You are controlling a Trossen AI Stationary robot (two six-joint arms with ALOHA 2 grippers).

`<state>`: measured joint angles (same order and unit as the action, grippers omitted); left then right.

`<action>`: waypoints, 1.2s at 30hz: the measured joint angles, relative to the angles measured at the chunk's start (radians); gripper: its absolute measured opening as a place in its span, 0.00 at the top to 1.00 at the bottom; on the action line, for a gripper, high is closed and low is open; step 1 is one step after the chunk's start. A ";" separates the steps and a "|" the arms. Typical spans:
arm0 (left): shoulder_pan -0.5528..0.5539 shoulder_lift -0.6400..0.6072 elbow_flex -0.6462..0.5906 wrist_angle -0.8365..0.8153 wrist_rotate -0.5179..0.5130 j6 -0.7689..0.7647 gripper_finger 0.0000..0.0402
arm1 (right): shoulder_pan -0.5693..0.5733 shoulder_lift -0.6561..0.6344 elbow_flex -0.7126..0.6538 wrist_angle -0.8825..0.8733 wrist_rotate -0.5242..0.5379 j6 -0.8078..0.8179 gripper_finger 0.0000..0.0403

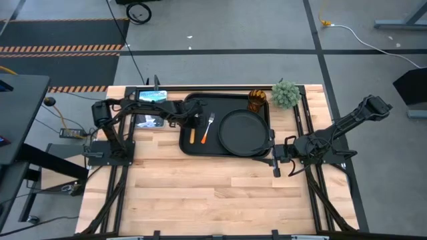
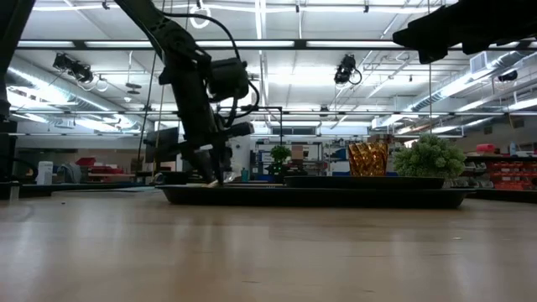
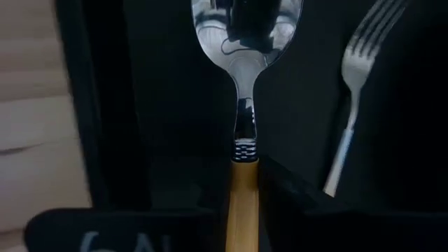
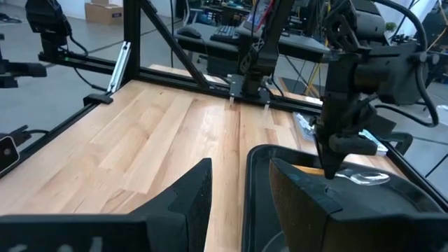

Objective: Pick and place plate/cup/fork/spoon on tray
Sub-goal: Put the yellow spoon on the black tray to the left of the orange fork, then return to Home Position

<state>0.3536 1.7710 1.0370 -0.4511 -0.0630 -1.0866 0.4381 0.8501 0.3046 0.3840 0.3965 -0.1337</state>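
The pale wooden plank tabletop (image 1: 200,193) is carrying a large rectangular matte black tray (image 1: 189,148) with rounded corners at its far middle. Inside the tray, the round matte black plate (image 1: 243,131) is lying flat at the right end. Off the tray's far right corner a small green potted plant (image 1: 286,94) is standing, and the translucent amber-brown tumbler cup (image 1: 257,100) is sitting just beside it, at the tray's far right corner. The left gripper (image 1: 193,124) is reaching down into the tray's left end — its jaws are closing narrowly on the orange handle of the silver-bowled spoon (image 3: 245,105). The orange-handled fork (image 1: 207,129) with silver tines is lying just beside the spoon, toward the plate. The right gripper (image 1: 275,157) is waiting near the tray's near right corner — jaws parted and holding nothing.
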 joint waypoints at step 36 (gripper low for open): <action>-0.136 -0.049 0.000 0.654 0.024 1.400 0.65 | -0.098 -0.201 0.000 -0.076 0.075 0.075 0.63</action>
<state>0.2173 1.7218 1.0370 0.2026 -0.0391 0.3135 0.3399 0.6493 0.3046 0.3077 0.4718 -0.0592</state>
